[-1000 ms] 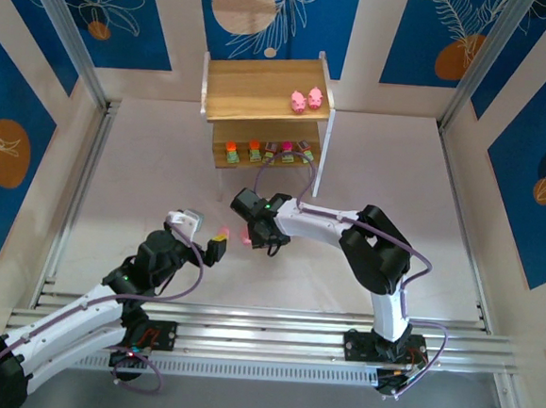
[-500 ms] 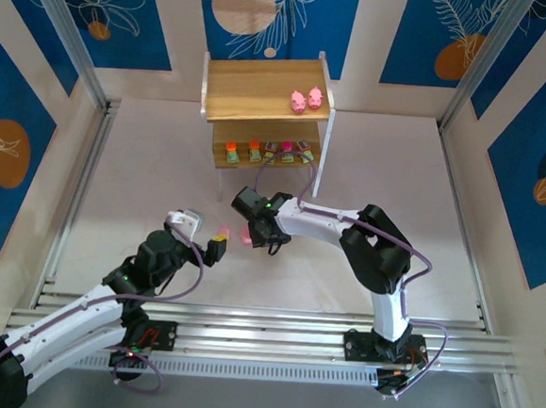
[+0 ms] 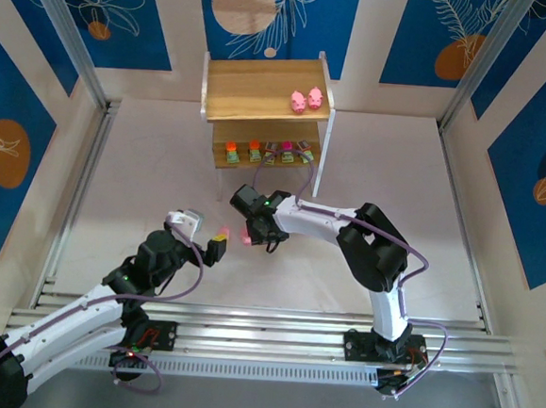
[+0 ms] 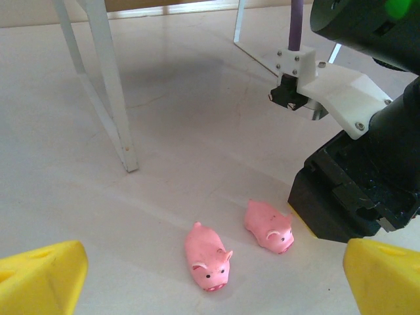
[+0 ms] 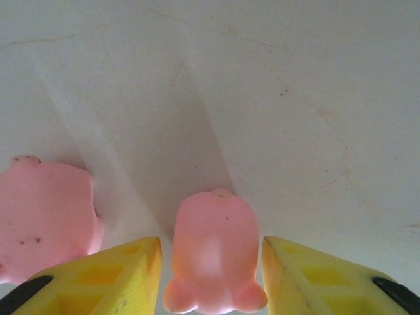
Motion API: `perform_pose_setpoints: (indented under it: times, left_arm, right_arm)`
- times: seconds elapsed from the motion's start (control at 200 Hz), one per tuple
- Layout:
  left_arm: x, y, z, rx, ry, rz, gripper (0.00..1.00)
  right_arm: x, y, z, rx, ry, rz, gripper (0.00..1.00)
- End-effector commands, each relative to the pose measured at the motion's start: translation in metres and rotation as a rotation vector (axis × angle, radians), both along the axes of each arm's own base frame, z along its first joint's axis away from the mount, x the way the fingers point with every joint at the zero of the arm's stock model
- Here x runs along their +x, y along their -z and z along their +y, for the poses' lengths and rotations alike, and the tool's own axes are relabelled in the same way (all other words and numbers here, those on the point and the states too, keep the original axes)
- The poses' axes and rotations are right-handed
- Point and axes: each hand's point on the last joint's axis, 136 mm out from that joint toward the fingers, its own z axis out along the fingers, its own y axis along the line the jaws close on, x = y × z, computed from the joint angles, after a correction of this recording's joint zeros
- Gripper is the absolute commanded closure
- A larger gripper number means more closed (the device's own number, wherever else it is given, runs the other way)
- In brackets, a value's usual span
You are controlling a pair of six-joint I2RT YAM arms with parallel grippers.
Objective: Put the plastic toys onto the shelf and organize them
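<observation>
Right gripper [image 5: 210, 252] bracketing a pink pig [image 5: 213, 262] on the near table [image 3: 163, 158], pinch impossible to tell, left gripper [image 4: 213, 252] spread wide; far shelf [image 3: 254, 89] already holding two pigs [image 3: 306, 100] above, five blocky pieces [image 3: 268, 152] below; two more pigs waiting just left.

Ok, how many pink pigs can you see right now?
5. Two pigs sit side by side on top of the shelf; three lie on the table, one inside the right tool, two beside it. Another may be hidden.
</observation>
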Motion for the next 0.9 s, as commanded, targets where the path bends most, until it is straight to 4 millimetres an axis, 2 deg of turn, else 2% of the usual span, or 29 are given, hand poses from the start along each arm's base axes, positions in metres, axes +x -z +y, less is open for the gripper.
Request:
perform_pose_setpoints:
  times: [0.0, 0.095, 0.205, 0.35, 0.47, 0.66, 0.895]
  left_arm:
    - [0.003, -0.005, 0.003, -0.009, -0.017, -0.018, 0.00]
    - [0.003, -0.005, 0.003, -0.010, -0.018, -0.019, 0.00]
    - [0.003, -0.005, 0.003, -0.008, -0.018, -0.019, 0.00]
    - [0.003, -0.005, 0.003, -0.009, -0.017, -0.021, 0.00]
    - [0.003, -0.005, 0.003, -0.009, -0.018, -0.019, 0.00]
    - [0.003, -0.005, 0.003, -0.009, -0.017, -0.021, 0.00]
    - [0.003, -0.005, 0.003, -0.009, -0.017, -0.022, 0.00]
  right_arm:
    - [0.003, 0.002, -0.001, -0.011, 0.002, 0.007, 0.56]
    - [0.002, 0.004, -0.002, -0.016, 0.005, 0.012, 0.61]
    - [0.000, 0.006, -0.005, -0.021, 0.010, 0.019, 0.62]
    - [-0.002, 0.004, -0.006, -0.024, 0.010, 0.017, 0.63]
    - [-0.001, -0.002, -0.008, -0.030, 0.004, 0.006, 0.69]
    - [0.001, -0.022, -0.009, -0.024, -0.016, -0.021, 0.69]
    - [0.000, -0.058, -0.012, -0.008, -0.041, -0.063, 0.69]
